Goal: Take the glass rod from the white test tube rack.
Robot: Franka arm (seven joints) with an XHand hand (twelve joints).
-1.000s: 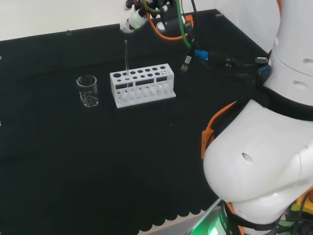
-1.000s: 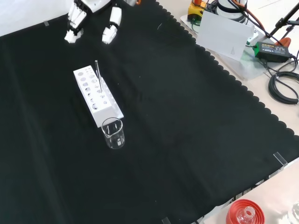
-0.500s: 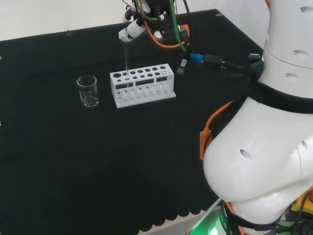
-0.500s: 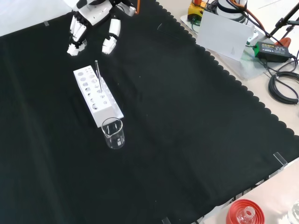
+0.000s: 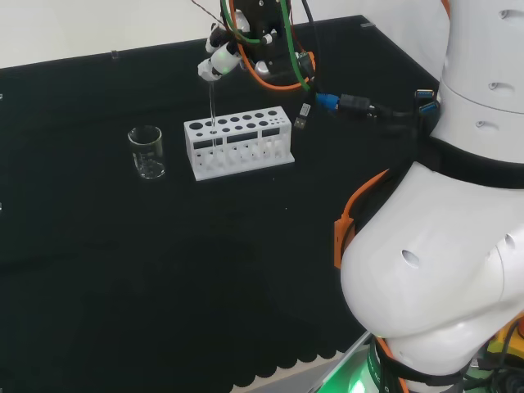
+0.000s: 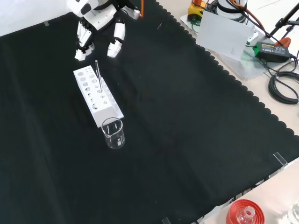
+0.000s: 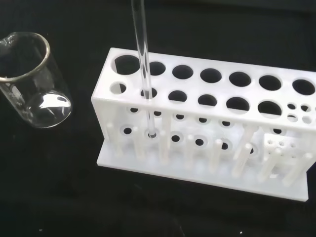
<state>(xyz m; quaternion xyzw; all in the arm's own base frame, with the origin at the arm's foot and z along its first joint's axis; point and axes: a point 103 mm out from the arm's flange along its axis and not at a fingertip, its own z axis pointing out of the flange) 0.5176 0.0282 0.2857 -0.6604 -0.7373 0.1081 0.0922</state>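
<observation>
Since 1 s ago hand (image 6: 96, 18) has dropped closer above rack (image 6: 96, 95), fingers relaxed, holding nothing. Rod (image 7: 143, 64) stands upright in rack's beaker-end hole; thin, slippery, breakable glass, pinch near top.

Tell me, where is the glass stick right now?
The glass rod stands upright in a hole of the white test tube rack, at the end nearest the empty beaker.

No legible text, numbers or signs. The beaker (image 7: 30, 79) carries faint white graduation marks, too blurred to read. The white test tube rack (image 7: 207, 123) and black cloth (image 6: 187, 130) bear no markings.
</observation>
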